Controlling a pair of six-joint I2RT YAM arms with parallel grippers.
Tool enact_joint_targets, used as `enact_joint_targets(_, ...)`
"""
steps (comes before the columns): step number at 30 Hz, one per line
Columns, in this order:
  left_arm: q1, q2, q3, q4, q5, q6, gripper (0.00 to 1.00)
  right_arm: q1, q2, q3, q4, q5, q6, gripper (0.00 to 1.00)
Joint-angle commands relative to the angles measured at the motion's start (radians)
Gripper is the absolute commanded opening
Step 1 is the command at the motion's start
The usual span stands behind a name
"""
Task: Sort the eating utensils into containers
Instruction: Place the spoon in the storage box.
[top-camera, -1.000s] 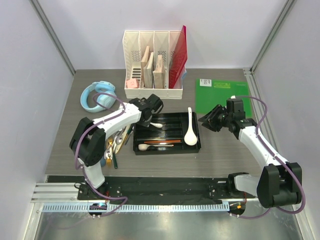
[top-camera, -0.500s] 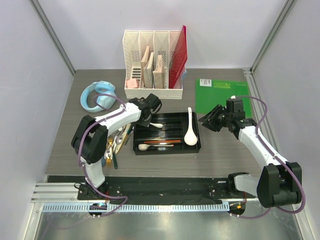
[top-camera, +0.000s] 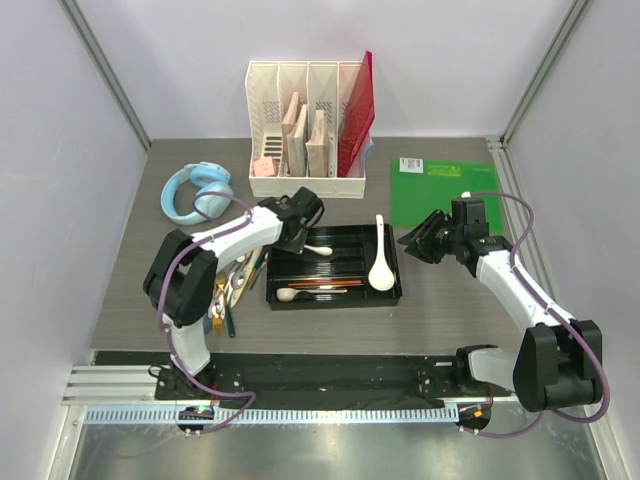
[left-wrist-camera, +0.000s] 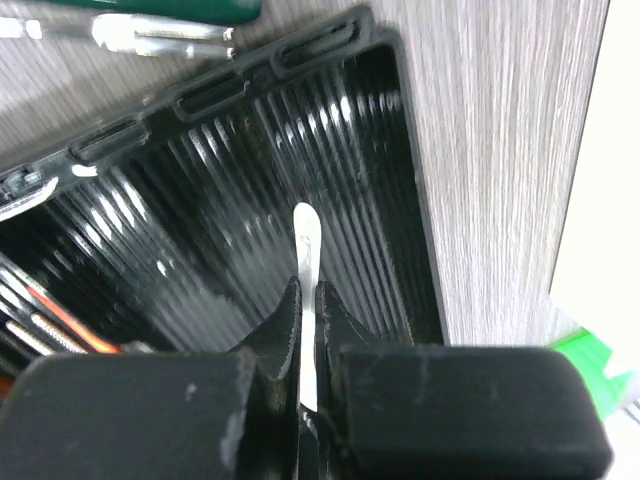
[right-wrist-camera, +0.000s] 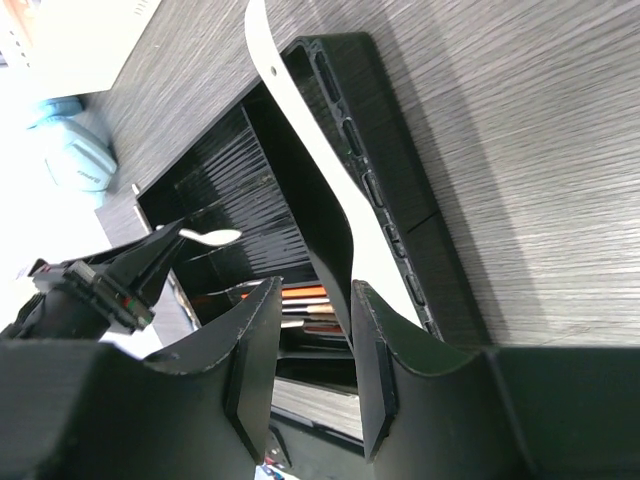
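Note:
The black cutlery tray (top-camera: 392, 296) lies mid-table. My left gripper (top-camera: 298, 234) is shut on a small white spoon (top-camera: 319, 249) and holds it over the tray's far-left compartments. In the left wrist view the spoon (left-wrist-camera: 306, 240) sticks out between the closed fingers above the ribbed tray floor (left-wrist-camera: 220, 200). A large white ceramic soup spoon (top-camera: 380, 262) lies along the tray's right side. My right gripper (top-camera: 414, 243) is open and empty just right of the tray, and its own view (right-wrist-camera: 315, 300) shows the soup spoon (right-wrist-camera: 310, 150). Red and wooden pieces (top-camera: 322, 287) lie in the near compartments.
A pile of loose utensils (top-camera: 236, 285) lies left of the tray. A white file organizer (top-camera: 305, 120) with a red folder (top-camera: 358, 115) stands at the back. Blue headphones (top-camera: 195, 192) lie at the back left and a green board (top-camera: 441, 190) at the back right.
My left gripper has shifted the small white spoon slightly to the right over the tray. The right arm has hardly moved.

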Motion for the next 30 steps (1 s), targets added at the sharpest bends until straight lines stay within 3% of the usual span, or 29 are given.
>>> enact_joint_targets(1,-0.016,-0.132,-0.074,0.024,0.075,-0.066,0.0,0.003,0.01,0.016,0.019,0.031,-0.03,0.4)
enact_joint_targets(6,-0.076,-0.29,-0.226,0.037,0.06,-0.109,0.0,0.003,0.031,0.029,0.019,0.031,-0.039,0.4)
enact_joint_targets(13,-0.085,-0.336,-0.237,-0.006,0.072,-0.097,0.0,0.001,0.058,0.044,0.021,0.02,-0.039,0.4)
enact_joint_targets(30,-0.07,-0.14,-0.149,0.073,0.092,-0.114,0.0,0.001,0.058,0.063,0.029,0.005,-0.03,0.4)
